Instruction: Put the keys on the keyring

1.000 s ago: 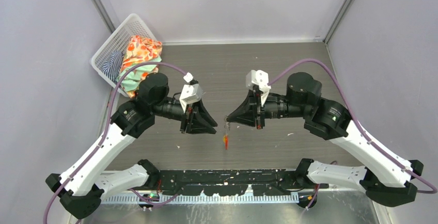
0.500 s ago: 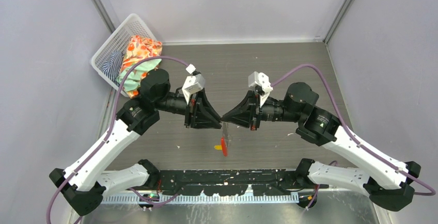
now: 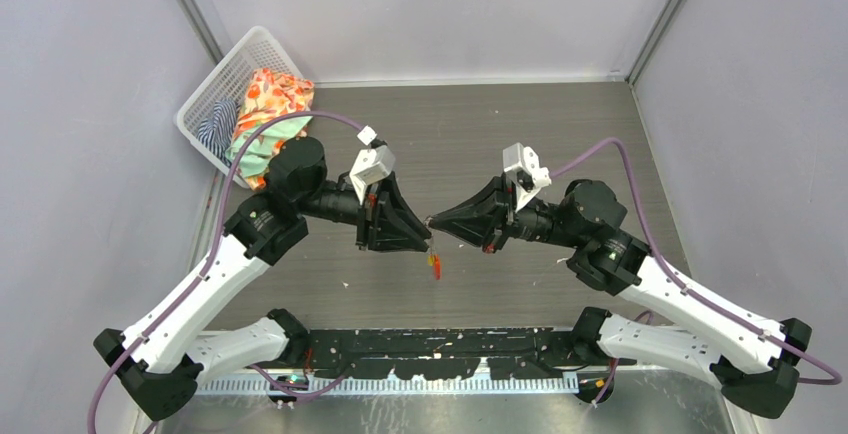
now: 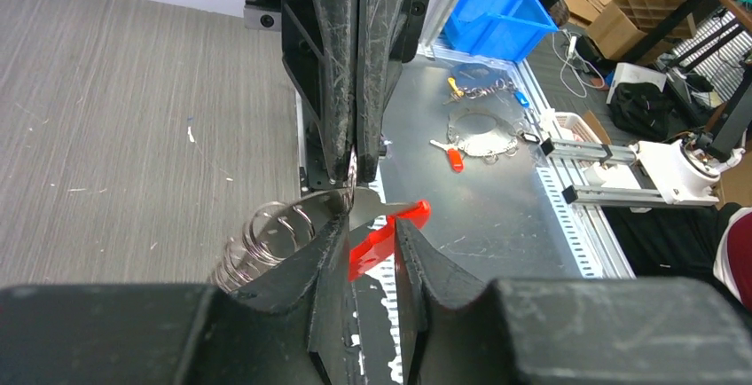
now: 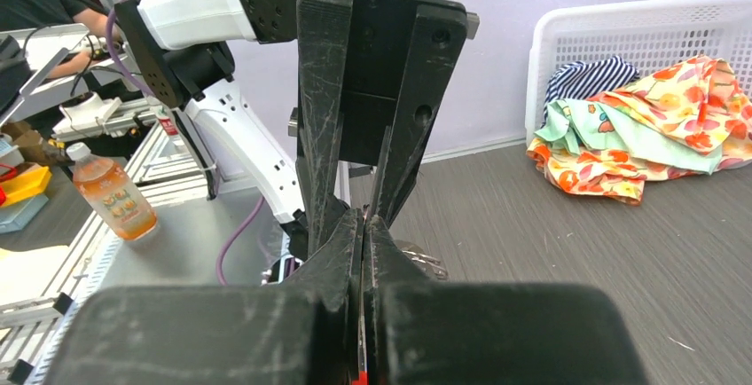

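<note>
Left wrist view: left claw (image 4: 368, 225) is part open at the keyring (image 4: 266, 239) – red key (image 4: 381, 234) between its fingers. Right claw (image 4: 353, 150) pinches shut just above. Keys hang from the ring – threading looks unfinished.

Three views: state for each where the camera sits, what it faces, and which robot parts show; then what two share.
Top external: above and behind, looking down on table, both arms, basket.
Left wrist: behind the left gripper, facing the right gripper and keyring.
Right wrist: behind the right gripper, facing the left arm, basket beyond.
Shared: both wrist views show the opposing gripper meeting their own.
</note>
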{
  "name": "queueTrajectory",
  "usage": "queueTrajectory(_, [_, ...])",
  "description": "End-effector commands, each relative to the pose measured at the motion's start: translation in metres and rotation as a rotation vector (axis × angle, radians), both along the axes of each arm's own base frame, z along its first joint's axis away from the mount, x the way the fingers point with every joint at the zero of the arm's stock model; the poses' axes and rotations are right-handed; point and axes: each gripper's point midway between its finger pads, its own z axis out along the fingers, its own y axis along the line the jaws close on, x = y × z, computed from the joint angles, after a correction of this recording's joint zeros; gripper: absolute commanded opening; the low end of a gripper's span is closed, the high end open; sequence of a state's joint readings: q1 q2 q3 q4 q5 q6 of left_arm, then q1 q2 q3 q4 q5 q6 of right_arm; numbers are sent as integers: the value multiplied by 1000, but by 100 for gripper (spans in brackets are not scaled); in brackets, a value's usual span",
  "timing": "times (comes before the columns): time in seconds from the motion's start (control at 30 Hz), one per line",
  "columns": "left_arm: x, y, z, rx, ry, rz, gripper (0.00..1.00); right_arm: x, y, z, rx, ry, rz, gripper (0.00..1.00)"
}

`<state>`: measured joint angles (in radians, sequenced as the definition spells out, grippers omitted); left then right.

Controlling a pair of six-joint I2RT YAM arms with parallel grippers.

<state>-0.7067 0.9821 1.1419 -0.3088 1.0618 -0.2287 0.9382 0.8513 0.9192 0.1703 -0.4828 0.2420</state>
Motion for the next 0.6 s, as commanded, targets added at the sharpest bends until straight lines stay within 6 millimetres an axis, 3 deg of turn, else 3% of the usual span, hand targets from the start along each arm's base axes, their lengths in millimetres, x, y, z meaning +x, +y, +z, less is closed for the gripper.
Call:
queueTrajectory(0.0, [1, 0, 16, -43, -44, 20, 28, -8, -13, 36, 150, -52, -1, 1])
queueTrajectory(0.17, [2, -1, 19, -46, -30, 22, 38, -11, -20, 38, 192, -59, -5, 1])
queueTrajectory(0.4, [6, -1, 27, -53, -33, 40, 42, -18, -18, 34, 169, -57, 33, 1])
queueTrajectory(0.5, [7, -1, 34, -62, -35, 47, 57, -18, -16, 30, 146, -54, 40, 1])
queueTrajectory(0.57, [6, -1, 37, -66, -39, 47, 59, -17, -15, 27, 129, -54, 38, 1])
